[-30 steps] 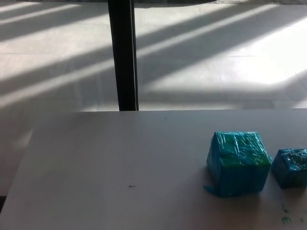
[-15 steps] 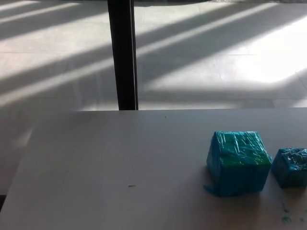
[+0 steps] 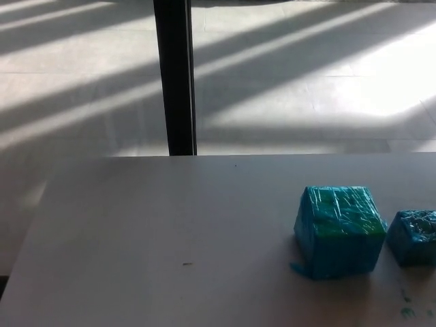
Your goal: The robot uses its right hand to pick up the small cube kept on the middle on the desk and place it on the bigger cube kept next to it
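A big cube (image 3: 338, 230) wrapped in shiny blue-green film stands on the white desk (image 3: 170, 231), right of centre. Just to its right, a small gap away, sits the small cube (image 3: 413, 237) in the same wrap, partly cut off by the picture's right edge. Neither of my hands nor any arm shows in the head view.
A black vertical post (image 3: 174, 76) rises behind the desk's far edge, left of centre. Beyond it lies a sunlit tiled floor (image 3: 306, 82). A few small green specks (image 3: 407, 312) mark the desk near the front right.
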